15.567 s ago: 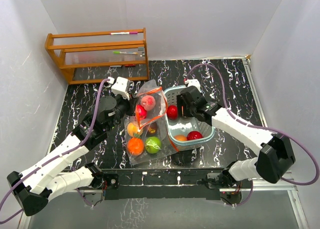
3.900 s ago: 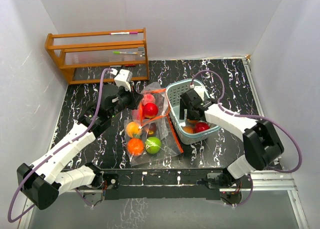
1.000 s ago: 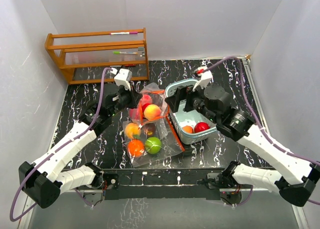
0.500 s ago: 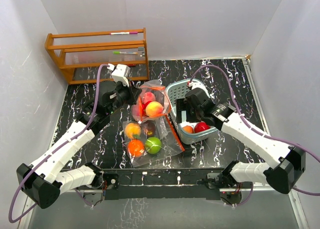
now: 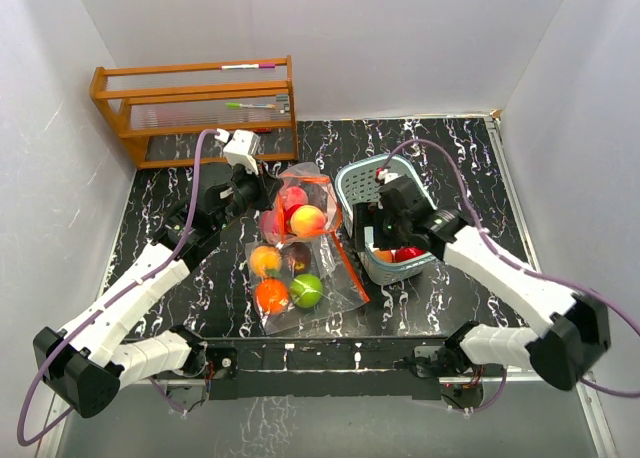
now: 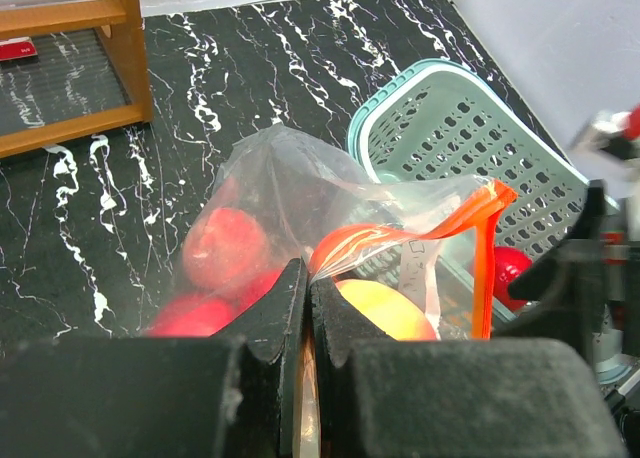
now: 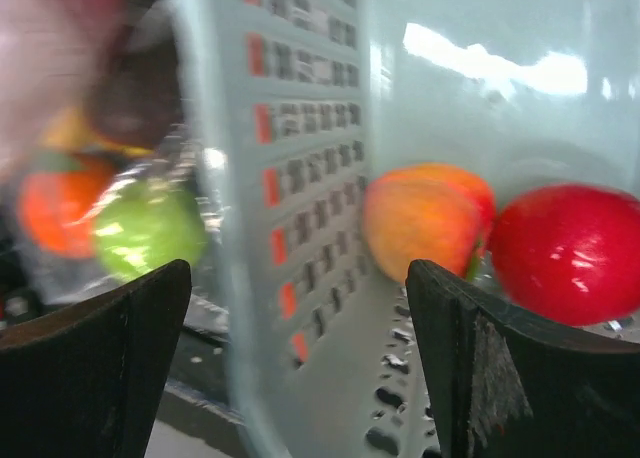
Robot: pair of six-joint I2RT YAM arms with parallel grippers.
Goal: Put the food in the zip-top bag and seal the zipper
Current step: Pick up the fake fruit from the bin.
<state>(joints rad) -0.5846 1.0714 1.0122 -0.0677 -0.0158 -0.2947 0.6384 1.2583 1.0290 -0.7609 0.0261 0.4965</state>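
Two fruits [image 7: 425, 223] lie inside the basket [image 7: 300, 158].

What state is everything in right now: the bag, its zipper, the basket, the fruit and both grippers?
Zip-top bag: mouth held up, several fruits inside.
Zipper: unsealed.
Basket: holds an orange fruit and a red fruit.
Left gripper: shut on the zip-top bag's edge.
Right gripper: open, at the basket, holding nothing.

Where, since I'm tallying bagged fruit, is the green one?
Top view: the green fruit lies inside the bag, beside the orange fruit, left of the basket.
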